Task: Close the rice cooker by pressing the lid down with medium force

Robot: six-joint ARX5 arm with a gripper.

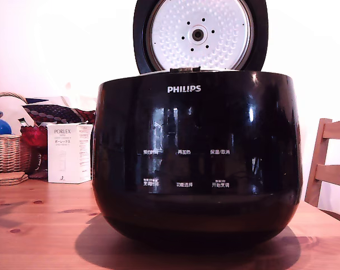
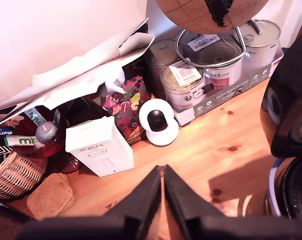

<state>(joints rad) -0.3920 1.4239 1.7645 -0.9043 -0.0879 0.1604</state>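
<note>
- Plainly, the rice cooker (image 1: 197, 160) stands in the middle of the wooden counter (image 1: 40, 225) in the exterior view, filling most of the frame, with its labelled front facing the camera.
- The lid (image 1: 200, 35) stands upright at the far side of the pot, hinged at the back, its dimpled metal underside turned toward the camera; the cooker is fully open.
- In the wrist view the gripper (image 2: 162, 181) hovers over the counter with its jaws closed together, holding nothing; only a dark edge of the cooker shows at that view's margin.
- Handling, as a judgement: the cooker looks heavy and squat, so it should stay put under a push. The lid is rigid, with a glossy dome that is probably slippery under hard jaws.
- No grasp is needed. Contact is best made with the closed jaws on the domed outer face, high up and away from the hinge, first tipping the lid forward, then pressing near its front edge until the latch catches.
- Off-centre pressure risks sliding off the dome.
- A white box (image 1: 69, 153) and a wicker basket (image 1: 9, 149) sit on the exterior view's left, well apart from the cooker.
</note>
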